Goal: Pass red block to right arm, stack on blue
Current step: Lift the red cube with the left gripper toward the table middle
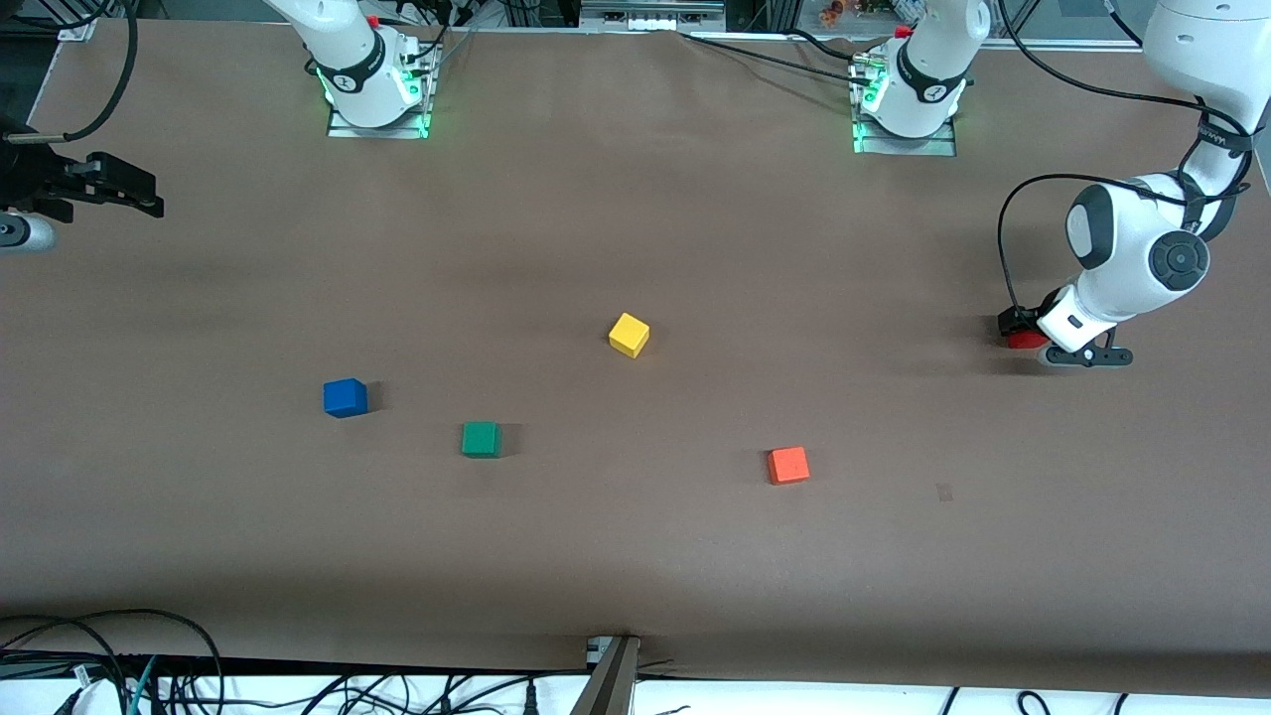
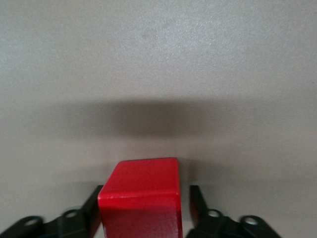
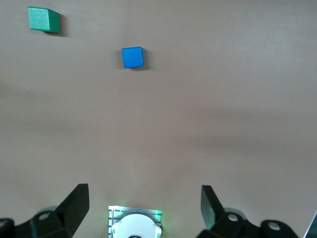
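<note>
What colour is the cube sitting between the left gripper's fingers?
Pure red. The red block shows best in the left wrist view, between the left gripper fingers.

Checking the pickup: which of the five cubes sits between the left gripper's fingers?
The red block, low at the left arm's end of the table between the left gripper fingers; the blue, green, yellow and orange cubes lie free.

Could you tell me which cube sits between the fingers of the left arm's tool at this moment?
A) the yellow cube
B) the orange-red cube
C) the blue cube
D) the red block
D: the left wrist view shows the red block between the left tool fingers, at the left arm's end of the table.
</note>
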